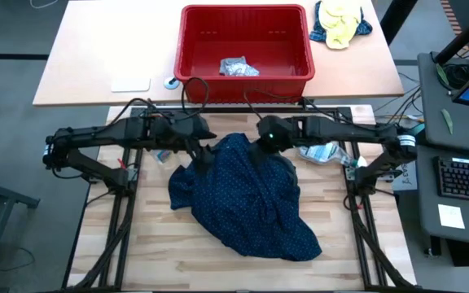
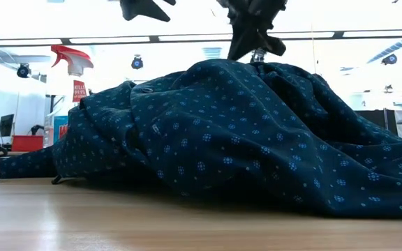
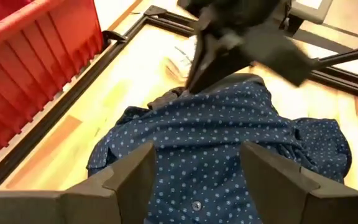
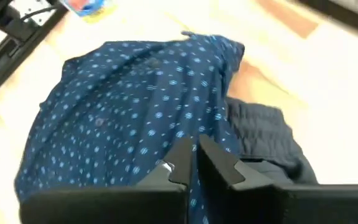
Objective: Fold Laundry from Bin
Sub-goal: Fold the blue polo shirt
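Observation:
The navy dotted shirt [image 1: 243,199] lies crumpled in the middle of the wooden table [image 1: 153,244], drawn up into a peak at its far side. My right gripper [image 4: 196,162] is shut on nothing above the shirt. A dark grey garment [image 4: 263,134] shows from under the shirt beside it. My left gripper [image 3: 194,171] hangs open above the shirt's far left part and touches nothing. The red bin [image 1: 244,42] stands beyond the table's far edge with a light grey garment [image 1: 238,67] on its floor. My right gripper holds nothing between its two fingers, above the navy shirt's far side. The fingers slant down from the far right. The cloth is below the fingertips [image 2: 257,57], and the shirt lies on the table.
A yellow-and-blue cloth bundle [image 1: 339,22] lies on the far table, right of the bin. A white and blue item [image 1: 324,153] rests near the right arm. Bare wood lies along the near edge and at the left of the shirt.

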You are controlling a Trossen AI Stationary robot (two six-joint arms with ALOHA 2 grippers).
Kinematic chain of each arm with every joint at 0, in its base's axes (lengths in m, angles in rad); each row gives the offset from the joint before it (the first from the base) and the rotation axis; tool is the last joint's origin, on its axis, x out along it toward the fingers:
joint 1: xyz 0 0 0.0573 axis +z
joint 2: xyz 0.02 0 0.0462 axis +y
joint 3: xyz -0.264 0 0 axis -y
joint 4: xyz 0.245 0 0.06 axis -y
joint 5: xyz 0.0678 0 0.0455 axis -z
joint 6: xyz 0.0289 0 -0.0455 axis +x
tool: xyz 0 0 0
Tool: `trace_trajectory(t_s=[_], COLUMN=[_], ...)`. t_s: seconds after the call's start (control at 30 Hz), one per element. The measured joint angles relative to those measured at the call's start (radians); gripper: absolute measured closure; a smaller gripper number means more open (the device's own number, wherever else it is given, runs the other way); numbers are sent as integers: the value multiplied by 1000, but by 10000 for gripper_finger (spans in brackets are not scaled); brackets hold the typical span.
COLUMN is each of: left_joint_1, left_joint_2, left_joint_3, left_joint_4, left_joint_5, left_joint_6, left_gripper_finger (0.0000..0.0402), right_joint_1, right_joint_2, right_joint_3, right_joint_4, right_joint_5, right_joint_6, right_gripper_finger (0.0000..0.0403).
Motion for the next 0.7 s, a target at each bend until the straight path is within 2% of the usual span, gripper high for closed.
trace_trajectory(t_s=[0.2, 0.37, 0.47, 0.57, 0.63, 0.7], left_joint_1=[-1, -5, -7, -7, -7, -7], left_joint_2=[0, 1, 1, 1, 1, 1], left_joint_3=[-14, -45, -62, -82, -94, -106], left_joint_4=[-2, -6, -9, -9, -10, -9], left_joint_5=[0, 1, 1, 1, 1, 1], left_joint_6=[-13, -61, -59, -57, -57, -57], left_gripper_finger=[183, 183, 183, 183, 183, 183], right_joint_1=[-92, -109, -108, -86, -72, -61], right_joint_2=[64, 124, 154, 160, 154, 143], right_joint_3=[0, 2, 2, 2, 6, 13], right_joint_4=[8, 10, 21, 48, 56, 61], right_joint_5=[-183, -191, -201, -216, -215, -185], right_joint_6=[42, 43, 43, 42, 27, 11], right_gripper_finger=[313, 245, 222, 227, 253, 296])
